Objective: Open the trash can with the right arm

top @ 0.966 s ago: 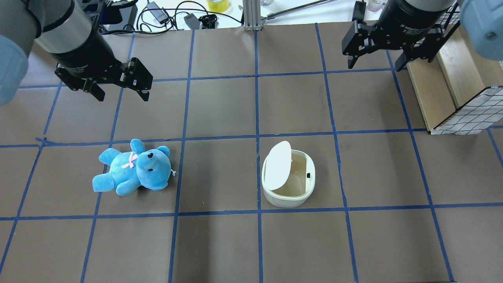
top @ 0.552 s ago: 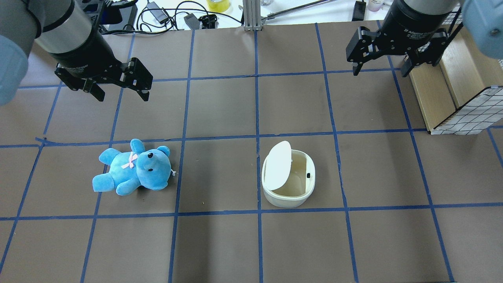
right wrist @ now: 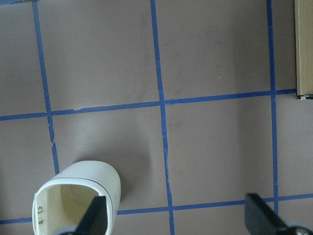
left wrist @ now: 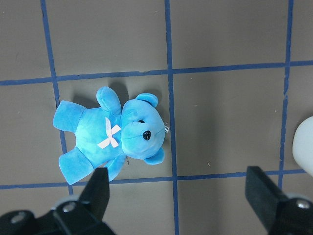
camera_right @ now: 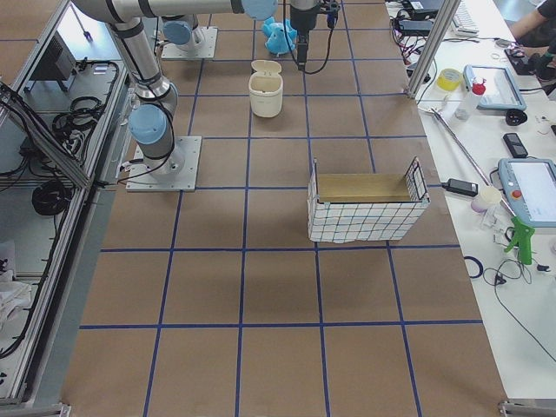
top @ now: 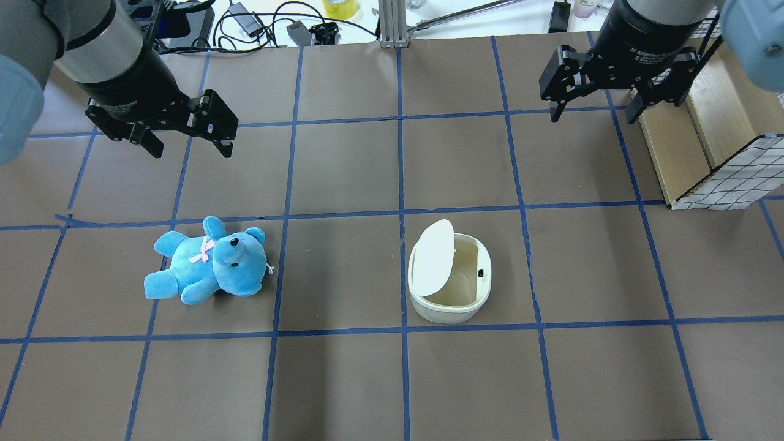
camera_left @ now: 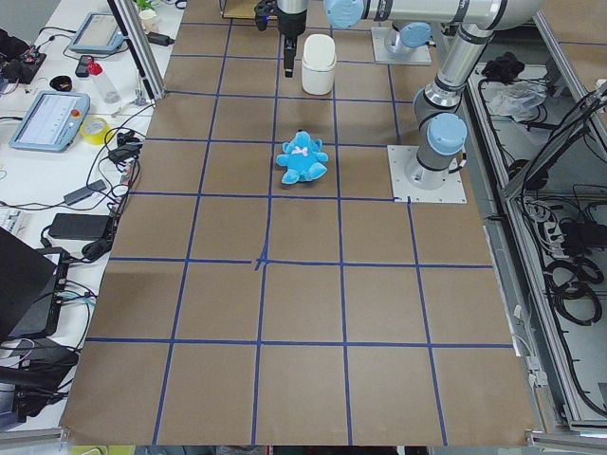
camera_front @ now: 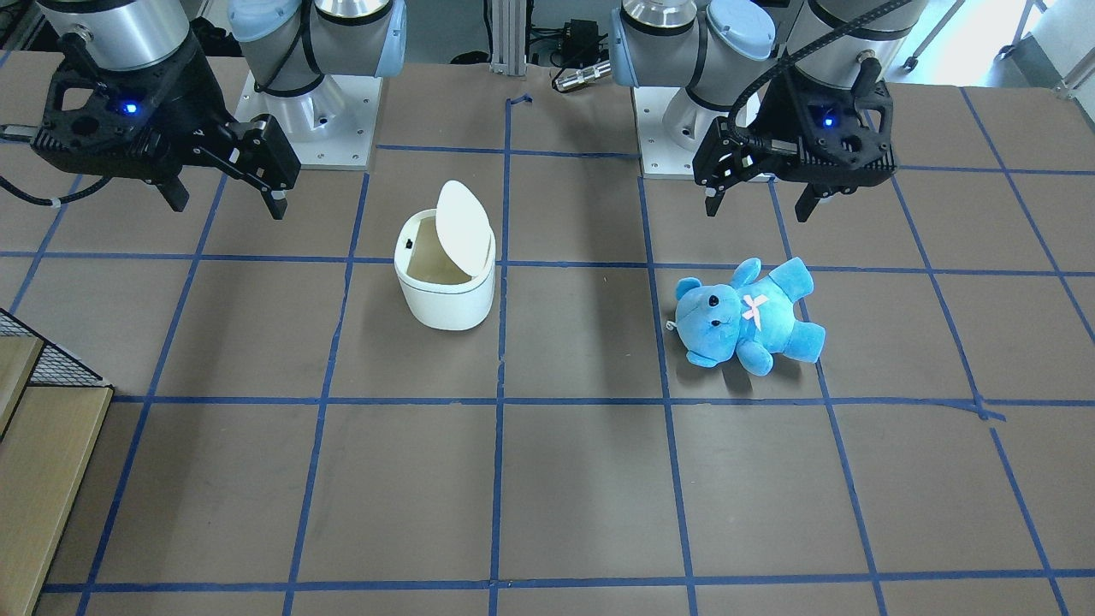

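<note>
The white trash can (top: 450, 306) stands right of the table's middle with its lid (top: 433, 257) flipped up and its beige inside showing. It also shows in the front view (camera_front: 445, 299) and at the lower left of the right wrist view (right wrist: 78, 193). My right gripper (top: 592, 114) is open and empty. It hangs high over the far right squares, well beyond the can and apart from it, and shows in the front view (camera_front: 229, 204) too. My left gripper (top: 191, 149) is open and empty above the far left, beyond the teddy bear.
A blue teddy bear (top: 208, 263) lies on its back left of the can, also in the left wrist view (left wrist: 110, 137). A wire-and-wood basket (top: 723, 147) stands at the right edge, close to my right gripper. Cables and tools lie past the far edge.
My right gripper has moved a little to the right and toward the near edge, still open. The can's lid has stayed up. The left arm and the bear have not moved.
</note>
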Robot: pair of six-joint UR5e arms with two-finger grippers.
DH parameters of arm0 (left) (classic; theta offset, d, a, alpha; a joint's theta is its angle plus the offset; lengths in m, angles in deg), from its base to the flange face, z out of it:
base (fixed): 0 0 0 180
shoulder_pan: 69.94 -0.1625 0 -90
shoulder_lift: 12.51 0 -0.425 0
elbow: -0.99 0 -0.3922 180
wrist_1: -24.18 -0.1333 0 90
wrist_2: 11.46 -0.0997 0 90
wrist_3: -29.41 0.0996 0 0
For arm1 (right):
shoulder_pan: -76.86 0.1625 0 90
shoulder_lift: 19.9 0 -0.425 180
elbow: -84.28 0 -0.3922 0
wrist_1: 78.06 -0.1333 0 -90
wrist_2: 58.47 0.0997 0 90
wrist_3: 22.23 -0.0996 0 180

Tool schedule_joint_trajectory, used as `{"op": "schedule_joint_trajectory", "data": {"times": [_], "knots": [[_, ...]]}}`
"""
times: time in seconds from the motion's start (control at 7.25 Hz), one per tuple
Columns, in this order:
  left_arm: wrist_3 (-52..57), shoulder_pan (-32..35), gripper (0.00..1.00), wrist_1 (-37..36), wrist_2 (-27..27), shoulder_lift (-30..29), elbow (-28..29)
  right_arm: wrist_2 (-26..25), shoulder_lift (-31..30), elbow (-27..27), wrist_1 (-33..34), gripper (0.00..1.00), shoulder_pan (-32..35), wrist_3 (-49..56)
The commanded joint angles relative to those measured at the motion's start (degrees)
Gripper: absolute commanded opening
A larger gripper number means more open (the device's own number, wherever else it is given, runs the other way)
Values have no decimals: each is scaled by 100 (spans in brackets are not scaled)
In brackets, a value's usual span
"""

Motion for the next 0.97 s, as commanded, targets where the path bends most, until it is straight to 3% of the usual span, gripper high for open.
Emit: {"op": "schedule_joint_trajectory", "data": {"times": [0.0,0.83], "knots": [[0,0,100,0,0,0,0,22,-1,1,-3,100,-6,2],[0,0,100,0,0,0,0,22,-1,18,-239,100,-6,-6]]}}
